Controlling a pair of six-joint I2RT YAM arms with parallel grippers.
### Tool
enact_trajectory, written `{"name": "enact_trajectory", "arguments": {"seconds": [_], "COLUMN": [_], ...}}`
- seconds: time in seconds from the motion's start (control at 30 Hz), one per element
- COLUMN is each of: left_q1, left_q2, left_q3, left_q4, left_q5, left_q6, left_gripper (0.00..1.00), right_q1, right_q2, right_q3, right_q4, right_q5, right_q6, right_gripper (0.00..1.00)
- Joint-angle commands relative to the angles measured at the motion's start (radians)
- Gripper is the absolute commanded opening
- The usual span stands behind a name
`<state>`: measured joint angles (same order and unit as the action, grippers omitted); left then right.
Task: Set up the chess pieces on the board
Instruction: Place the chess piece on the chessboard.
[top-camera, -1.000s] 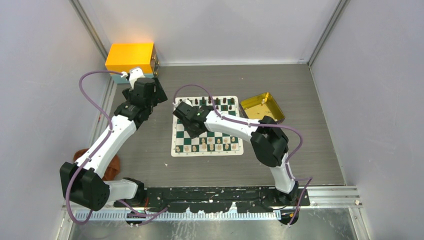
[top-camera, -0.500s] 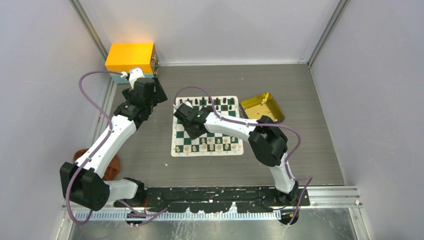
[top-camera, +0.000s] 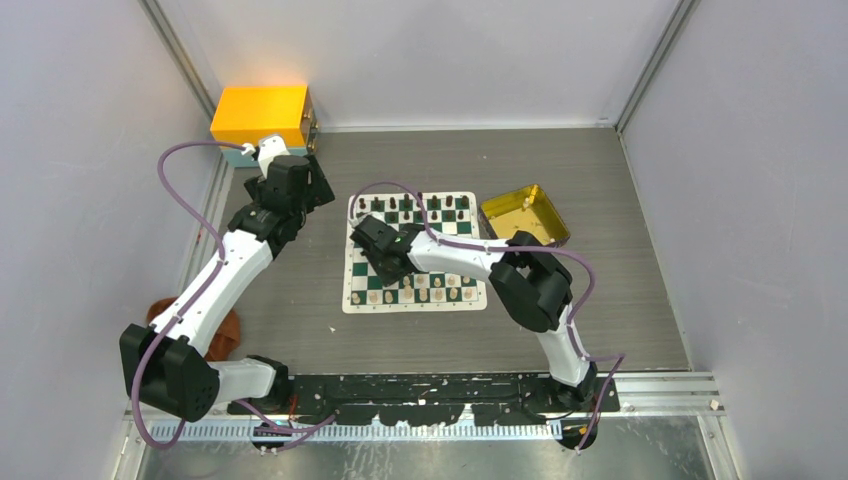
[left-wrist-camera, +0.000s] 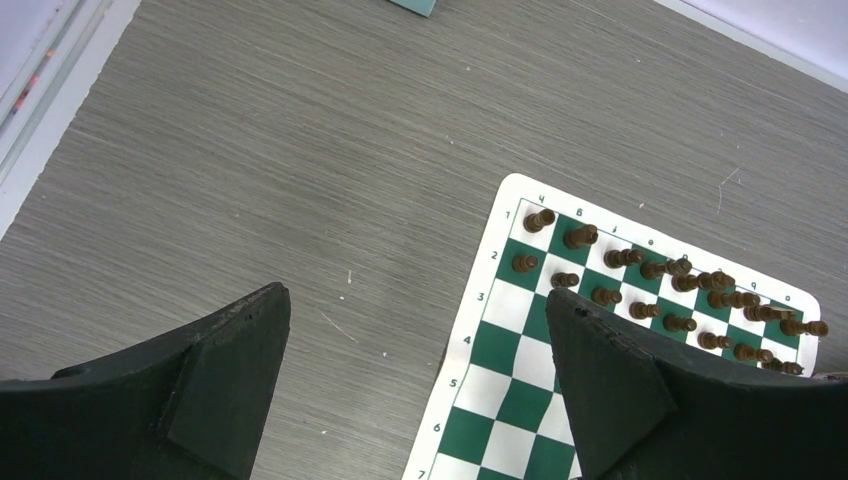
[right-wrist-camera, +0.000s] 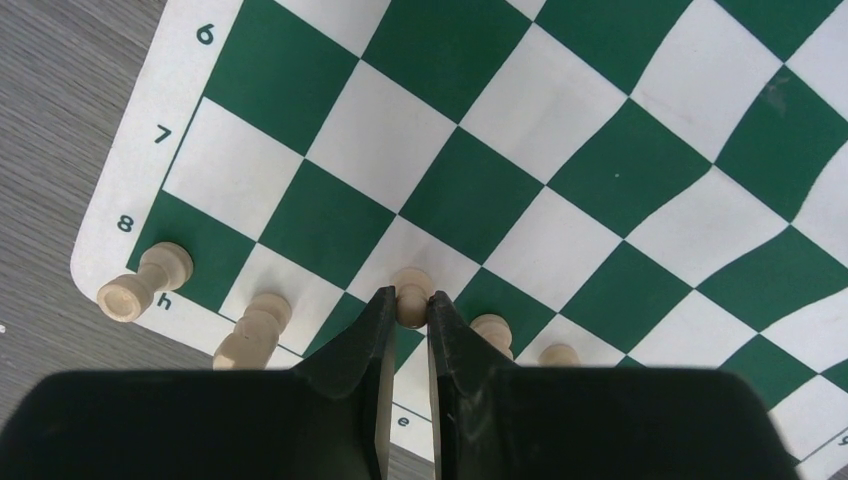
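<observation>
The green and white board (top-camera: 452, 246) lies mid-table. Dark chess pieces (top-camera: 440, 208) stand in its far two rows, and they also show in the left wrist view (left-wrist-camera: 650, 290). Pale pieces (top-camera: 425, 294) stand along the near rows. My right gripper (right-wrist-camera: 408, 308) is shut on a pale pawn (right-wrist-camera: 410, 296) over a white square in row 7, with other pale pieces (right-wrist-camera: 255, 330) beside it. In the top view the right gripper (top-camera: 380, 262) is over the board's left half. My left gripper (left-wrist-camera: 418, 330) is open and empty above bare table, left of the board (left-wrist-camera: 500, 345).
A gold tray (top-camera: 545, 214) holding a pale piece sits right of the board. A yellow box (top-camera: 262, 112) stands at the far left corner. A brown cloth (top-camera: 160, 310) lies at the left edge behind the left arm.
My right gripper has moved from the far left part of the board toward the near pale rows. The left arm has not moved.
</observation>
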<state>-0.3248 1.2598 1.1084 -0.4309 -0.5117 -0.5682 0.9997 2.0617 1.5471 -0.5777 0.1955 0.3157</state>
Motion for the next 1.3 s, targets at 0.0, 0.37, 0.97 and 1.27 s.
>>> {"name": "enact_trajectory", "arguments": {"seconds": [0.0,0.37,0.97,1.27], "left_q1": [0.01,0.012,0.012,0.012], "left_q2": [-0.005,0.002,0.013,0.021], "left_q3": [-0.004,-0.008,-0.004,0.01], "left_q4": [0.032,0.039,0.048,0.046], "left_q5": [-0.016,-0.013,-0.004,-0.004], "left_q6": [0.008,0.007,0.001,0.002], "left_gripper": [0.99,0.99,0.99,0.99], "right_q1": [0.004,0.004,0.004,0.004], "right_q2": [-0.011,-0.006,-0.053,-0.084], "right_q3": [-0.014,-0.028,0.003,0.066], "right_q4": [0.068,0.067,0.033,0.011], "right_q5": [-0.015,-0.01,-0.007,0.001], "right_q6": [-0.006,-0.008,-0.028,-0.041], "right_gripper": [0.01,0.08,0.37,0.37]}}
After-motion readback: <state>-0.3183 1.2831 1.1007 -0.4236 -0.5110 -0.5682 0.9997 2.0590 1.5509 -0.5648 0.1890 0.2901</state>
